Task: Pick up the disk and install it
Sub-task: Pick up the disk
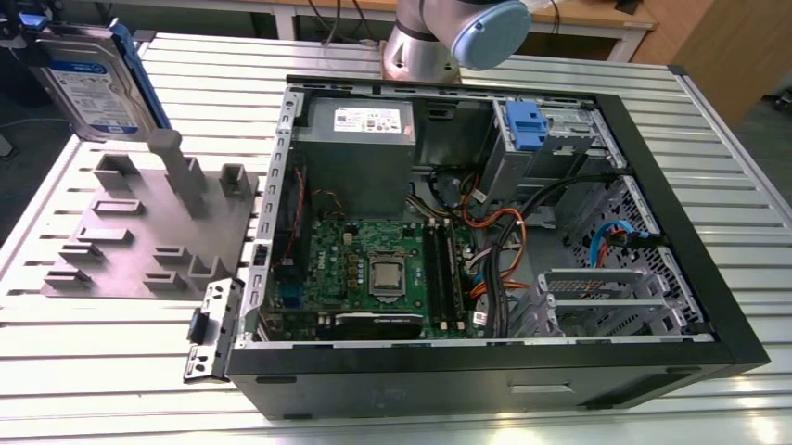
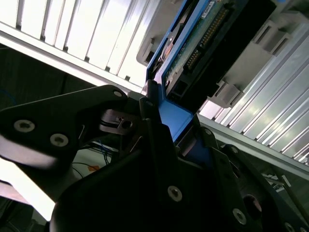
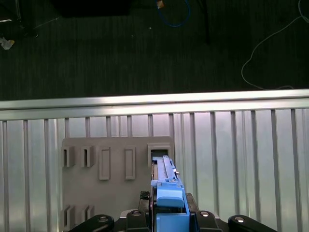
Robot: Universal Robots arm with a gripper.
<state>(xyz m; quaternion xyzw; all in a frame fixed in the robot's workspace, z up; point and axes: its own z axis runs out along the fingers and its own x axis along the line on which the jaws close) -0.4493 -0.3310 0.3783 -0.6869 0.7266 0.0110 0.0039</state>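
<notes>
The disk (image 1: 93, 83), a silver drive with a white-and-blue label and a blue carrier frame, stands on edge in the air at the exterior view's far left. Its lower end is just over a tall post of the grey fixture (image 1: 136, 232). My gripper (image 3: 169, 215) is shut on the disk's blue carrier end. In the first wrist view the disk (image 3: 166, 181) shows edge-on, over a slot of the fixture (image 3: 111, 183). In the second wrist view my gripper (image 2: 169, 130) clamps the blue frame, and the disk's circuit-board side (image 2: 207, 34) faces the camera.
An open computer case (image 1: 730, 306) lies on the slatted metal table (image 1: 111, 371), with the motherboard, cables and a drive bay with a blue latch (image 1: 526, 120) inside. The arm's base (image 1: 433, 42) stands behind the case. Past the table edge is dark floor (image 3: 120, 48) with cables.
</notes>
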